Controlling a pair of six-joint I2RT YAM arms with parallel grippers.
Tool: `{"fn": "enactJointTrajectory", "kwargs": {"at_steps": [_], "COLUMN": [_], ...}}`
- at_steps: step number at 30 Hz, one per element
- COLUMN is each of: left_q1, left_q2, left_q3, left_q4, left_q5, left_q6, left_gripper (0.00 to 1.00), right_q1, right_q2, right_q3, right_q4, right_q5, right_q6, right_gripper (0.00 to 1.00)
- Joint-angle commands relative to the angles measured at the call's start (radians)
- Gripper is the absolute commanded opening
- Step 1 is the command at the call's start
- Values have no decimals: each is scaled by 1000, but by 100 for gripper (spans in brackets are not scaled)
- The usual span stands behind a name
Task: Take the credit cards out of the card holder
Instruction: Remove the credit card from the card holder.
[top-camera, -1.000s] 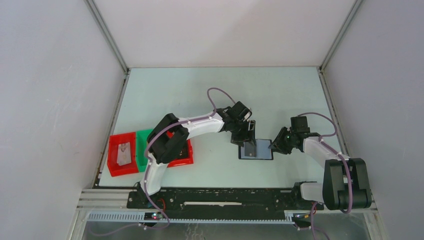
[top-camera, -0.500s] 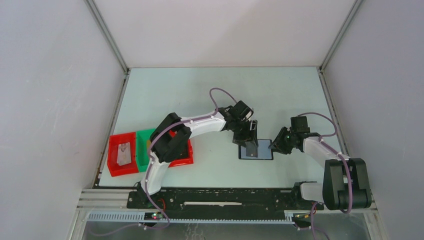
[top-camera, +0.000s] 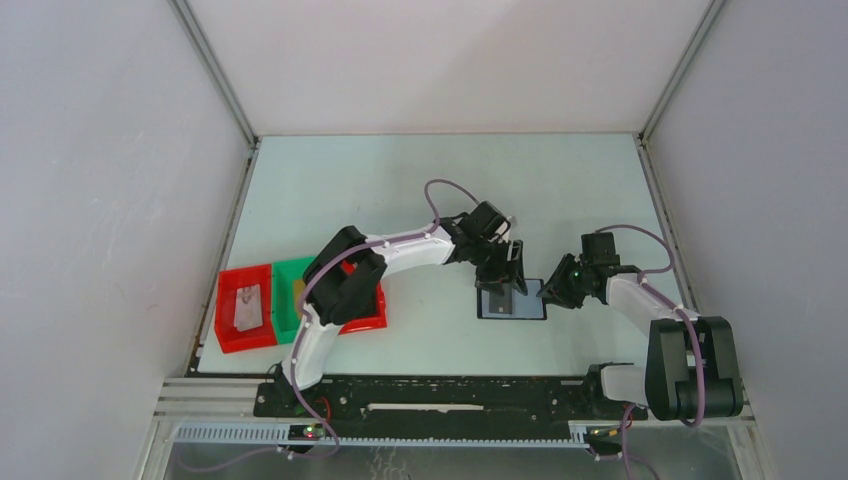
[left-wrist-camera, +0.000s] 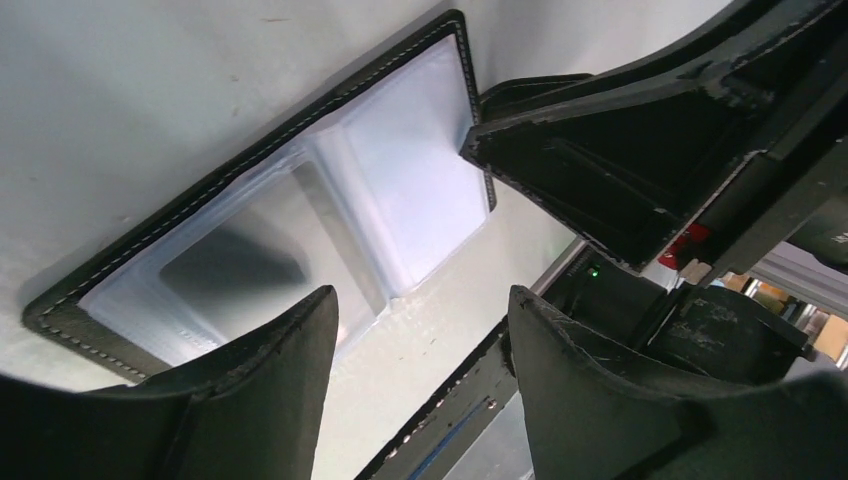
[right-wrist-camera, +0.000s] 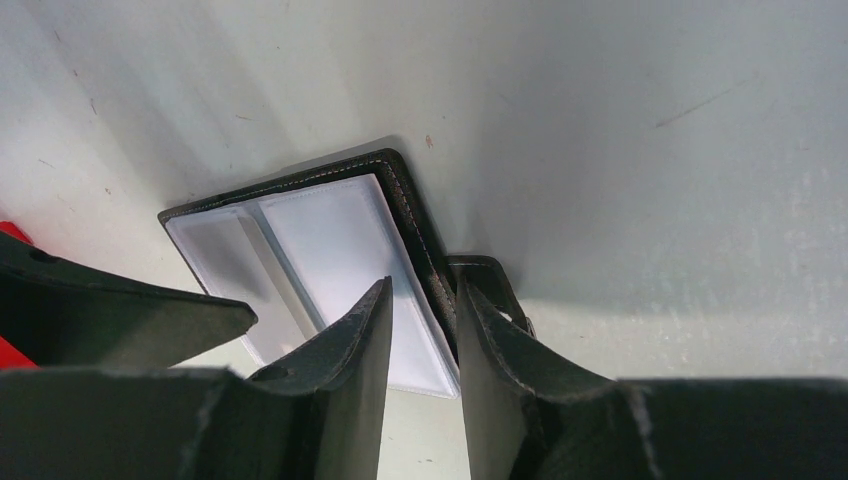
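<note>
Pale worktop (top-camera: 400, 190), red tray (top-camera: 245, 309) at its left edge holding a small grey object, green tray (top-camera: 287, 300) beside it, second red tray (top-camera: 365, 318) alongside, grey enclosure walls (top-camera: 100, 200)

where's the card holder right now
In the top view the card holder lies open on the table, right of centre, between the left end effector and right end effector.

We see the card holder (left-wrist-camera: 250, 165) as dark, leather-like stuff with pale stitching along its rim and glossy clear plastic pockets inside. The left gripper (left-wrist-camera: 415, 345) has matt black plastic fingers with rough edges. The table (top-camera: 400, 190) looks smooth and matt.
</note>
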Motion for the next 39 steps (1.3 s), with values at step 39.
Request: {"fn": "enactJointTrajectory", "kwargs": {"at_steps": [39], "left_q1": [-10], "left_q2": [-53], "left_q3": [2], "left_q4": [-119], "left_q5": [-200], "left_q6": [48], "left_gripper": [68], "right_q1": [11], "right_q2": [12], "right_q3": [-7], "right_q4": [23], "right_q5": [1], "right_q6": [-3], "right_gripper": [38]}}
